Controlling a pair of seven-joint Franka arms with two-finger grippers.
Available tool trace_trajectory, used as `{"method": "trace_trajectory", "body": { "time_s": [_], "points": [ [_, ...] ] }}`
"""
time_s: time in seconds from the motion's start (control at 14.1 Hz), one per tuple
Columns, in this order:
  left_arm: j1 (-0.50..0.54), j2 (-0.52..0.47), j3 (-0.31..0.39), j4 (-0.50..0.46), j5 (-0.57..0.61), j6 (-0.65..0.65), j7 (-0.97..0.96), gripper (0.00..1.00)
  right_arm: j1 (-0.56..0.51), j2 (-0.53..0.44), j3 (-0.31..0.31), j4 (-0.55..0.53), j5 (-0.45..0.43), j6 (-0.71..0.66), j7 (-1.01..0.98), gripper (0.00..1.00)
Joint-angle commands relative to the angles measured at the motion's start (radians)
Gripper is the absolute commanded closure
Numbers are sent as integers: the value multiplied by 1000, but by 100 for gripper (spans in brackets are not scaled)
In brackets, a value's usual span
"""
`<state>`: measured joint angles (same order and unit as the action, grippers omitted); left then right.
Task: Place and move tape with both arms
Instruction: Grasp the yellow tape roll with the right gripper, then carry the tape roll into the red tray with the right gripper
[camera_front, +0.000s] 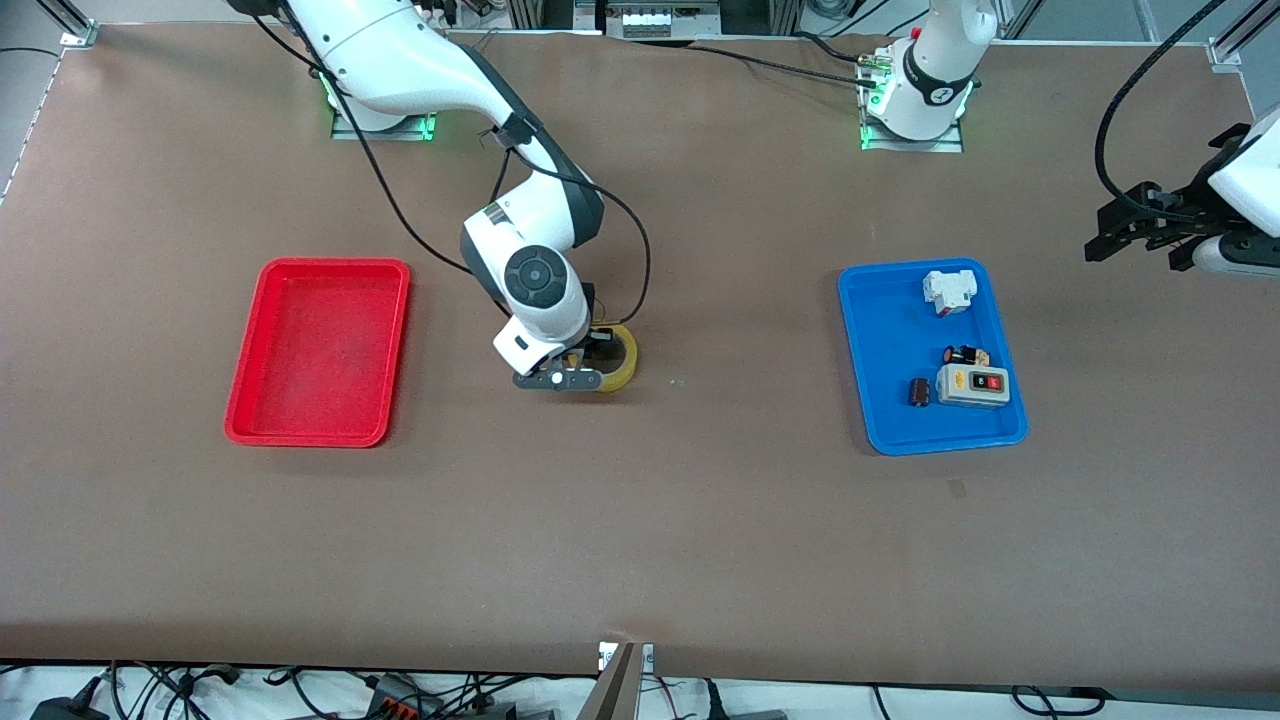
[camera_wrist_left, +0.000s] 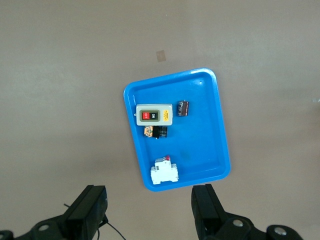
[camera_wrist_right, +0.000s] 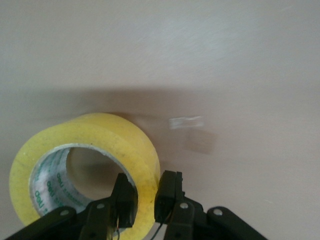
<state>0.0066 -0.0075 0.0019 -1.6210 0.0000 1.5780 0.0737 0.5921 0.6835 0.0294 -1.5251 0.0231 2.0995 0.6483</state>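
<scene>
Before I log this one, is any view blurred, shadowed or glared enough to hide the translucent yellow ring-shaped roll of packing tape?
Front view: evenly lit and sharp, but the right gripper and wrist cover part of the translucent yellow ring-shaped roll of packing tape. Right wrist view: tape sharp, casting a soft shadow on the table; the tabletop around it looks smeared. Left wrist view: sharp, no tape; open left gripper above the blue plastic tray.
</scene>
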Motion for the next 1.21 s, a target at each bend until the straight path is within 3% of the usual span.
{"method": "trace_trajectory", "body": {
  "time_s": [0.0, 0.36, 0.71, 0.92, 1.14],
  "points": [
    [-5, 15, 0, 30, -41, -12, -52, 0, -118, -111, 9, 88, -21, -221, 8, 100],
    [3, 21, 1, 35, -41, -10, -45, 0, -423, -217, 6, -81, -31, -245, -223, 100],
    [3, 20, 1, 35, -34, -10, -43, 0, -667, -243, 4, -276, -35, -133, -571, 100],
    [4, 21, 1, 44, -35, -10, -41, 0, -722, -283, 4, -380, -103, -54, -628, 100],
    [4, 23, 1, 46, -32, -9, -41, 0, -723, -321, 4, -455, -109, -3, -627, 100]
  ]
}}
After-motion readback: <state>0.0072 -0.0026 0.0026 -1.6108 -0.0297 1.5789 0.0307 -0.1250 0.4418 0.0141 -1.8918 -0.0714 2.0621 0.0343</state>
